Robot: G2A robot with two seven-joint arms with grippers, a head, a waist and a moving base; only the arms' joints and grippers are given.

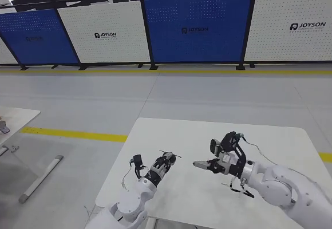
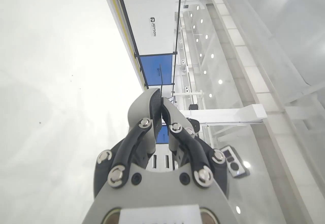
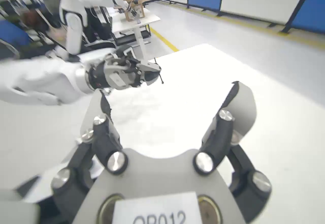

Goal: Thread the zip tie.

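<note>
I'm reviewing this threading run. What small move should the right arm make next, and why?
Probably ease the right gripper forward toward the zip tie. Its jaws stand open and apart from the tie, whose ends stick out of the shut left gripper above the table.

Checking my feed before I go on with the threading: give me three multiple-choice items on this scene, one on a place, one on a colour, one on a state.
1. Where is the zip tie?
A) in the left gripper
B) in the right gripper
C) in neither gripper

2. What colour is the zip tie?
A) white
B) black
C) blue

3. How does the right gripper stand?
A) shut on nothing
B) shut on the zip tie
C) open

Answers: 1 A, the left wrist view shows the strip pinched in that gripper. 2 B, the strip is black in both wrist views. 3 C, the right wrist view shows its fingers spread wide with nothing between them.
</note>
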